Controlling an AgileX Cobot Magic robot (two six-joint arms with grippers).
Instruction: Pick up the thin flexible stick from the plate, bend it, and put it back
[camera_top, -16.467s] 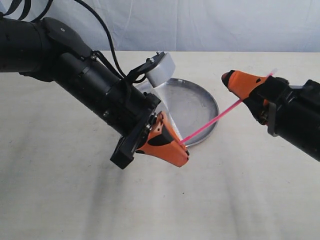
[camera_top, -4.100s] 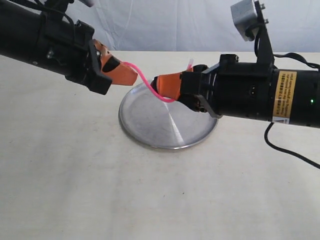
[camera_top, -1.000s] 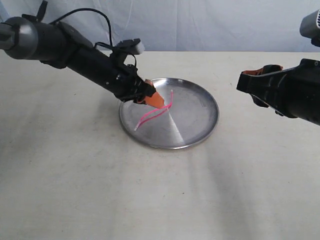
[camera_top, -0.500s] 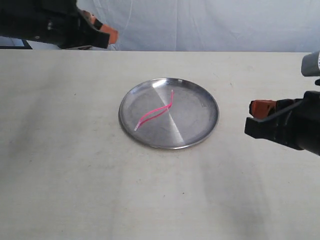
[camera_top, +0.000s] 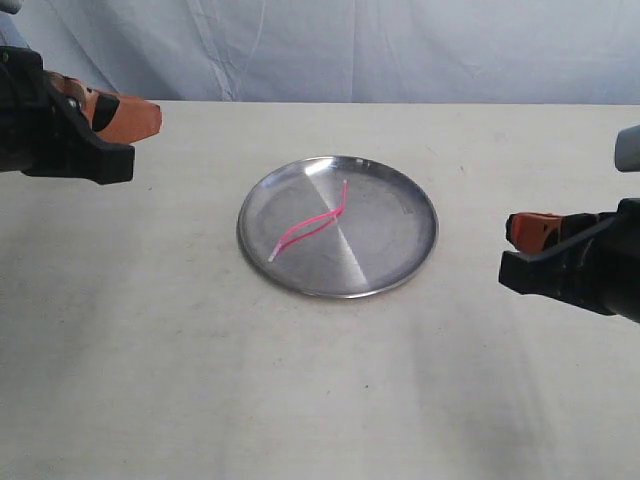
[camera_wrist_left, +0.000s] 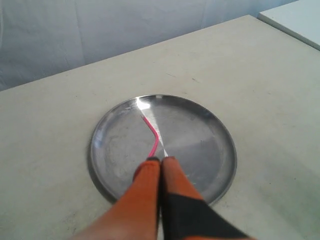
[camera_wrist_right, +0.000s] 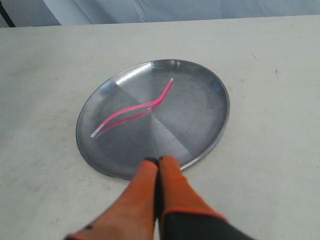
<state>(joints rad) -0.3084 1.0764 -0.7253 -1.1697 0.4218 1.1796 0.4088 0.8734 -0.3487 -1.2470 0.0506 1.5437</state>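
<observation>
The thin pink stick lies wavy on the round steel plate in the middle of the table, free of both grippers. It also shows in the right wrist view as a bent pink stick on the plate. From the left wrist view, the stick runs partly behind the orange fingertips, over the plate. My left gripper hovers far left, shut and empty. My right gripper sits far right, shut and empty. Both are raised away from the plate: left gripper, right gripper.
The plate rests on a pale beige table. A light blue cloth backdrop stands behind the far edge. A white surface corner shows in the left wrist view.
The stick stays on the plate where the left gripper let it go. The left arm has drawn back, lower and further left than half a second ago. The right arm shifted only slightly.
</observation>
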